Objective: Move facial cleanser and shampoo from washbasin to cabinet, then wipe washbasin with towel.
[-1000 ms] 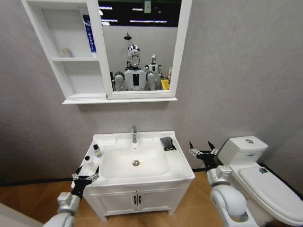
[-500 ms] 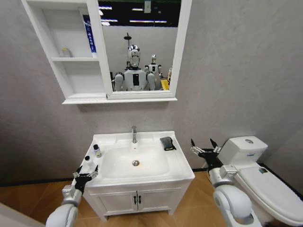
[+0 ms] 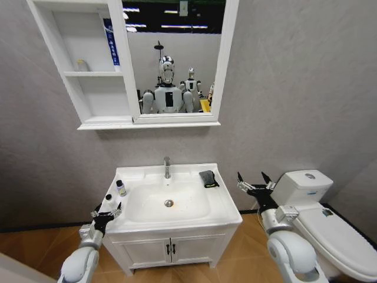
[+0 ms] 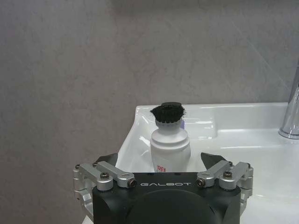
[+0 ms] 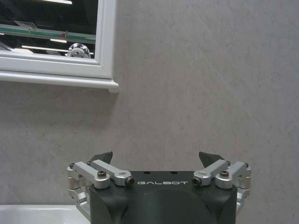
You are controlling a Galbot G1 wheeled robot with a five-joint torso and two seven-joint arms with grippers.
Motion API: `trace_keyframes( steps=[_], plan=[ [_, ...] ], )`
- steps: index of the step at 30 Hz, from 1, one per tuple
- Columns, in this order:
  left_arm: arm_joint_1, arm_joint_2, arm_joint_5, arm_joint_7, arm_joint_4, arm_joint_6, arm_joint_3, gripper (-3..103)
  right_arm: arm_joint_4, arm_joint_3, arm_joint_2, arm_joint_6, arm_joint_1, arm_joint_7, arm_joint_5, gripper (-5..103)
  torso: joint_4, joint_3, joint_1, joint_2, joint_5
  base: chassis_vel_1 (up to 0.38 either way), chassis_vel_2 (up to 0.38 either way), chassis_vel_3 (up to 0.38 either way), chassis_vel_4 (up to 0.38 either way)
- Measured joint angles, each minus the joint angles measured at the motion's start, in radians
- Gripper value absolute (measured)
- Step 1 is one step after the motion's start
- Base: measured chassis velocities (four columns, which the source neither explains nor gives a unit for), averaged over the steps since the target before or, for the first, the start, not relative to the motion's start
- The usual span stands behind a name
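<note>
Two small white bottles with black caps stand on the left rim of the washbasin point(image 3: 221, 203); I cannot tell which is the facial cleanser and which the shampoo. One bottle point(image 3: 121, 187) stands farther back. The other point(image 3: 108, 199) is at the front left corner, right before my left gripper point(image 3: 108, 209). In the left wrist view this bottle point(image 4: 170, 140) stands upright between the open fingers of the left gripper point(image 4: 160, 158), untouched. The dark towel point(image 3: 208, 178) lies folded on the basin's right rim. My right gripper point(image 3: 251, 181) hangs open beside the basin's right side, holding nothing. The cabinet point(image 3: 88, 88) hangs above left.
A chrome tap point(image 3: 166, 167) stands at the basin's back. A blue tube point(image 3: 111, 41) and a small pale bottle point(image 3: 80, 65) sit on the cabinet's upper shelf. A white toilet point(image 3: 321, 212) stands close behind the right arm. The vanity doors point(image 3: 171, 250) are below the basin.
My left gripper has come down and moved in toward the front left bottle. The right gripper has shifted slightly to the right.
</note>
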Motion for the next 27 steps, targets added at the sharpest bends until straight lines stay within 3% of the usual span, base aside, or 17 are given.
trace_keyframes(
  steps=[5,6,8,9,13,14,17,23,25,26,27],
  plan=[
    [-0.024,-0.001,-0.009,-0.013,0.007,0.011,0.014,81,0.010,0.000,0.007,0.000,-0.017,0.005,0.000,100,-0.0001,0.000,0.000,0.000,0.0000,0.000,0.000,0.000,0.000],
    [-0.024,-0.001,-0.009,-0.013,0.007,0.011,0.014,81,0.010,0.000,0.007,0.000,-0.017,0.005,0.000,100,-0.0001,0.000,0.000,0.000,0.0000,0.000,0.000,0.000,0.000],
    [-0.021,0.001,-0.013,-0.013,0.008,0.012,0.011,70,0.014,0.000,0.003,-0.002,-0.022,0.007,0.002,100,-0.0001,0.000,0.000,0.000,0.0000,0.000,0.000,0.000,0.000],
    [-0.021,0.001,-0.013,-0.013,0.008,0.012,0.011,70,0.014,0.000,0.003,-0.002,-0.022,0.007,0.002,100,-0.0001,0.000,0.000,0.000,0.0000,0.000,0.000,0.000,0.000],
    [-0.008,0.002,-0.017,-0.013,0.005,0.010,-0.002,48,0.014,-0.003,0.000,-0.011,-0.013,0.015,0.003,100,0.0000,0.000,0.000,0.000,0.0000,0.000,0.000,0.000,0.000],
    [-0.008,0.002,-0.017,-0.013,0.005,0.010,-0.002,48,0.014,-0.003,0.000,-0.011,-0.013,0.015,0.003,100,0.0000,0.000,0.000,0.000,0.0000,0.000,0.000,0.000,0.000],
    [0.009,0.001,-0.015,-0.022,-0.046,0.016,-0.008,36,0.015,-0.010,0.003,-0.019,-0.008,0.019,0.000,100,0.0001,0.000,0.000,0.000,-0.0004,0.000,0.000,0.000,0.000],
    [0.030,0.049,-0.056,-0.068,-0.203,0.064,-0.017,34,0.005,-0.022,0.009,-0.020,-0.010,0.018,-0.016,100,0.0001,0.000,0.000,0.000,-0.0001,0.000,0.000,0.000,0.000],
    [0.022,0.105,-0.104,-0.121,-0.287,0.129,-0.026,34,-0.002,-0.032,0.007,-0.021,-0.010,0.017,-0.023,100,0.0001,0.000,0.000,0.000,0.0000,0.000,0.000,0.000,0.000],
    [0.008,0.140,-0.159,-0.166,-0.342,0.190,-0.031,34,-0.004,-0.038,0.004,-0.024,-0.008,0.016,-0.026,100,0.0002,0.000,0.000,0.000,-0.0001,0.000,0.000,0.000,0.000],
    [0.008,0.140,-0.159,-0.166,-0.342,0.190,-0.031,34,-0.004,-0.038,0.004,-0.024,-0.008,0.016,-0.026,100,0.0002,0.000,0.000,0.000,-0.0001,0.000,0.000,0.000,0.000]
  ],
)
